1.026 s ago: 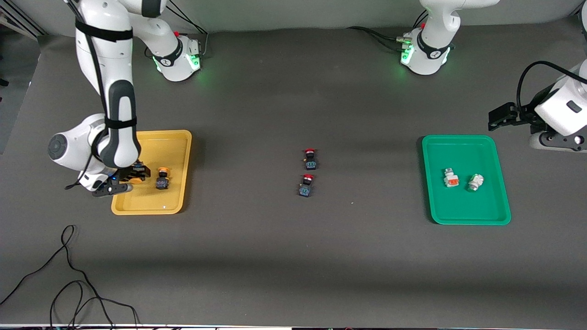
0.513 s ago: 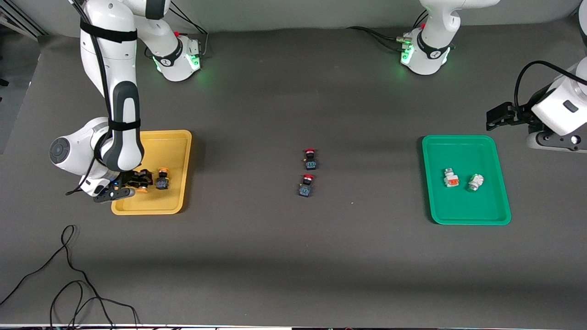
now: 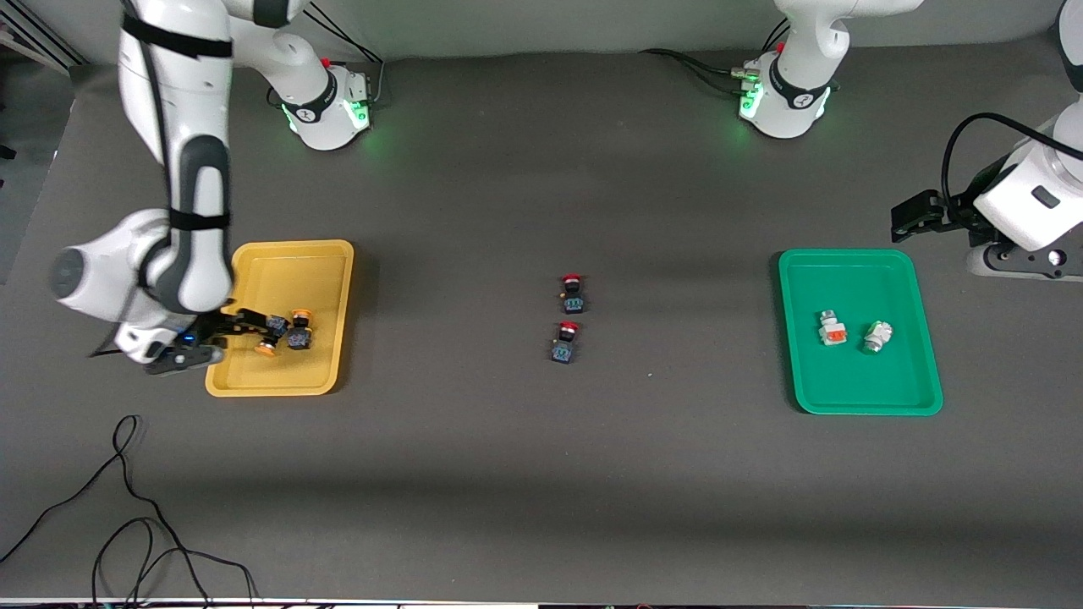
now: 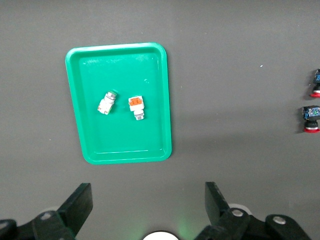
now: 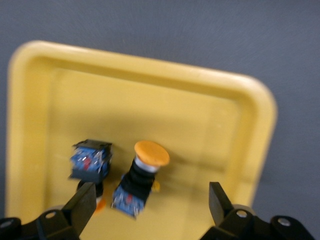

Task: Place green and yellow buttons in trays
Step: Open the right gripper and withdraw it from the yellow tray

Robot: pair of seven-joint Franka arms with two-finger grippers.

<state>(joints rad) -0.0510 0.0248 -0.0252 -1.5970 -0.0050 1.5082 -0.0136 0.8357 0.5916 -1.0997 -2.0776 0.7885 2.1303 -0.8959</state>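
Observation:
Two yellow-capped buttons with dark blue bodies (image 3: 299,331) (image 3: 272,332) lie side by side in the yellow tray (image 3: 292,271). The wrist view shows them tipped over (image 5: 142,175) (image 5: 90,165) on the tray floor (image 5: 200,125). My right gripper (image 3: 252,325) (image 5: 151,194) hangs open just over them, holding nothing. Two white buttons, one orange-faced (image 3: 832,328) (image 4: 136,106) and one green-trimmed (image 3: 877,336) (image 4: 107,102), rest in the green tray (image 3: 846,279) (image 4: 167,100). My left gripper (image 3: 918,216) (image 4: 148,202) is open and empty, raised beside that tray.
Two red-capped dark buttons (image 3: 573,292) (image 3: 565,342) stand on the mat midway between the trays, also in the left wrist view (image 4: 315,83) (image 4: 310,119). A loose black cable (image 3: 127,507) curls near the front edge at the right arm's end.
My right gripper opened and let go of a yellow button, which now lies in the yellow tray beside the other. The right arm drew back toward its end of the table.

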